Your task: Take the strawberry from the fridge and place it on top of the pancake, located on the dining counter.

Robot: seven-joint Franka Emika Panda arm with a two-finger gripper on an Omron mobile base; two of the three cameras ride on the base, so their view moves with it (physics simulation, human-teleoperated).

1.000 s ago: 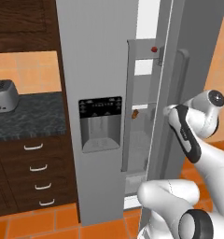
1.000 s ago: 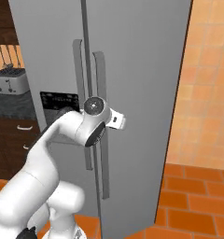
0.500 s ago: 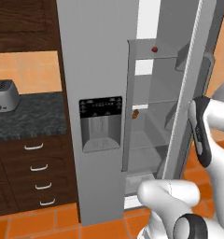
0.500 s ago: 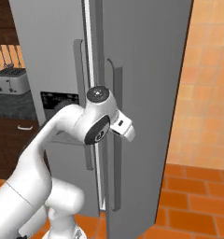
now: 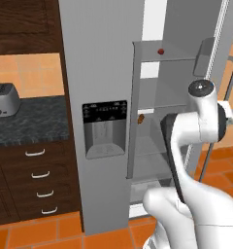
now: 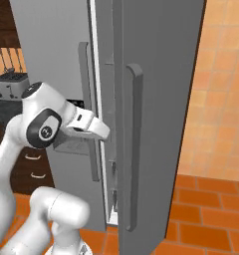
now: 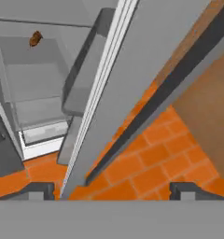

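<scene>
The fridge (image 5: 99,73) stands with its left dispenser door shut and its right door (image 6: 161,99) swung wide. The strawberry (image 5: 160,51), tiny and red, rests on the top shelf inside. My gripper (image 6: 105,133) sits by the inner edge of the open door, left of its long handle (image 6: 134,149). In the hand view the gripper (image 7: 114,190) is open, its fingertips (image 7: 39,189) far apart with nothing held; the door's edge and floor lie beyond. The pancake and the dining counter are out of view.
A small orange-brown item (image 5: 141,117) lies on a middle shelf, also in the hand view (image 7: 35,38). Left of the fridge, a toaster (image 5: 3,99) stands on a black counter (image 5: 36,126) above dark-wood drawers (image 5: 38,180). Orange tile floor (image 7: 146,163) lies below.
The right fridge door has swung much further open. My hand has come off the door handle and now sits at the door's inner edge.
</scene>
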